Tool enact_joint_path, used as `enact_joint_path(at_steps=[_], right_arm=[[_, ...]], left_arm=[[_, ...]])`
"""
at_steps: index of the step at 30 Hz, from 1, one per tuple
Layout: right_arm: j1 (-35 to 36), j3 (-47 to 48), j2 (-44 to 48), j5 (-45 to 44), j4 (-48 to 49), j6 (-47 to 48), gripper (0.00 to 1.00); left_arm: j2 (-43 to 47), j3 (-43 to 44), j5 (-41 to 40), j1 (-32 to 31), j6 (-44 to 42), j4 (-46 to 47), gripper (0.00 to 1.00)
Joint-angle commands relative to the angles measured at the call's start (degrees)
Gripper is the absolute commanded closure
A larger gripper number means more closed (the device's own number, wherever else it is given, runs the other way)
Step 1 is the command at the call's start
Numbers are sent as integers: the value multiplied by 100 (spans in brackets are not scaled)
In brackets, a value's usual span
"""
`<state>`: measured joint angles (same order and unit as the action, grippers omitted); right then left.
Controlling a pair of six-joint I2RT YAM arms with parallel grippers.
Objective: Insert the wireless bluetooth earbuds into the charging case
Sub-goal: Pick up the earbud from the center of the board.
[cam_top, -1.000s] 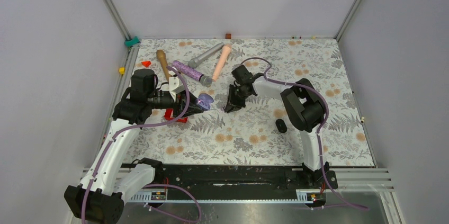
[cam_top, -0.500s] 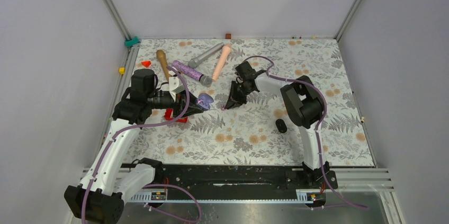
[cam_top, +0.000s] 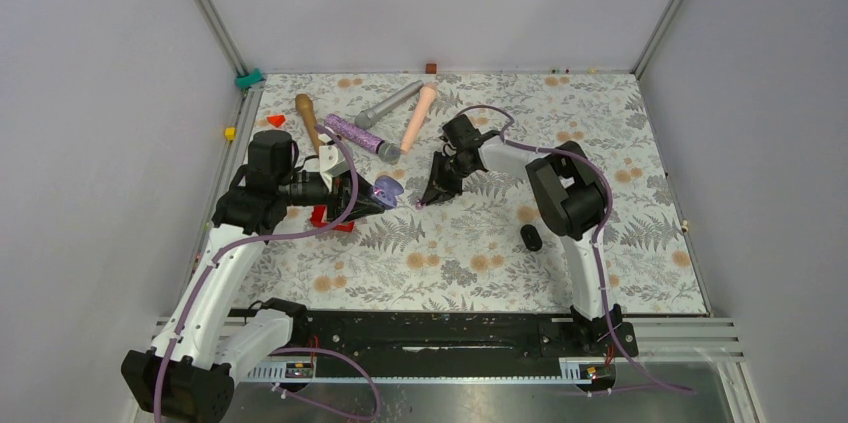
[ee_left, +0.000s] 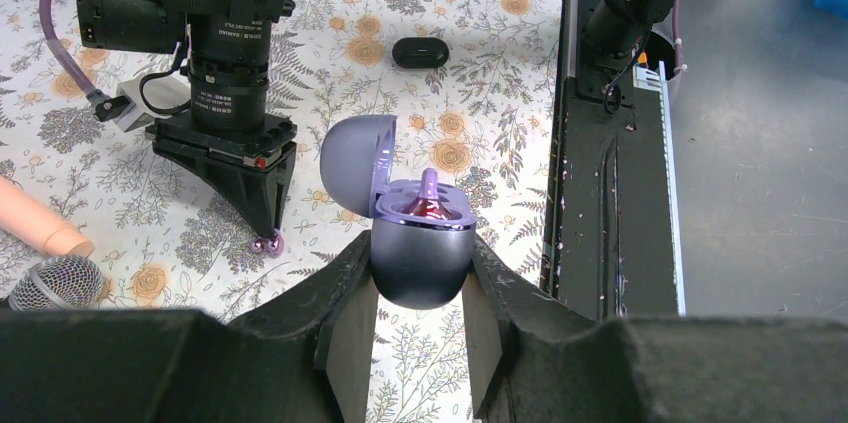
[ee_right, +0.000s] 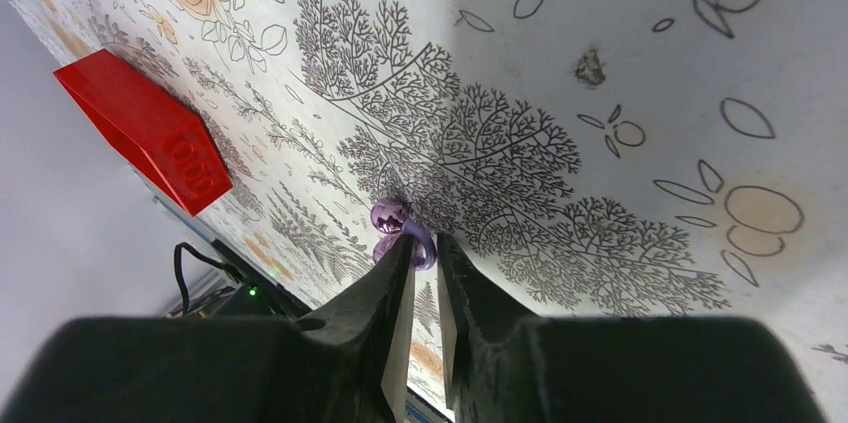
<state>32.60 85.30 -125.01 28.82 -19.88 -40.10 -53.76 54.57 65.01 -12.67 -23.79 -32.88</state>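
Nearest your bases, a smooth black oval pebble (cam_top: 531,236) lies on the floral cloth (cam_top: 450,263). Your left gripper (ee_left: 420,251) clamps the matte lavender charging case (ee_left: 418,278) around its rounded belly. The domed lid (ee_left: 350,153) is hinged up, with a seated earbud (ee_left: 430,205) glossy purple in the well. Just beyond, your right gripper (ee_right: 425,243) nips the loose earbud (ee_right: 392,218), knobbly and shiny, against the cloth. Farthest, a grey mesh-headed microphone (cam_top: 385,105) lies flat.

left gripper (ee_left: 420,258) clamped tight, left arm (cam_top: 225,243) reaching rightward, right gripper (ee_right: 425,248) tilted steeply down, fingers nearly together
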Motion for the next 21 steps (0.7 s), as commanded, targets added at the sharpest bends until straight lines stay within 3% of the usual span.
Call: enact_joint_path(at_steps=[1, 8, 15, 21], right_arm=[[10, 180, -203, 242, 48, 4, 79], [2, 28, -250, 871, 667, -234, 97], [-96, -1, 88, 848, 738, -121, 98], [-323, -96, 1036, 308, 508, 554, 98]], left_arm=[[54, -34, 247, 27, -120, 246, 81], [50, -34, 256, 27, -117, 248, 81], [50, -28, 256, 27, -109, 244, 81], [43, -21, 229, 27, -108, 243, 81]])
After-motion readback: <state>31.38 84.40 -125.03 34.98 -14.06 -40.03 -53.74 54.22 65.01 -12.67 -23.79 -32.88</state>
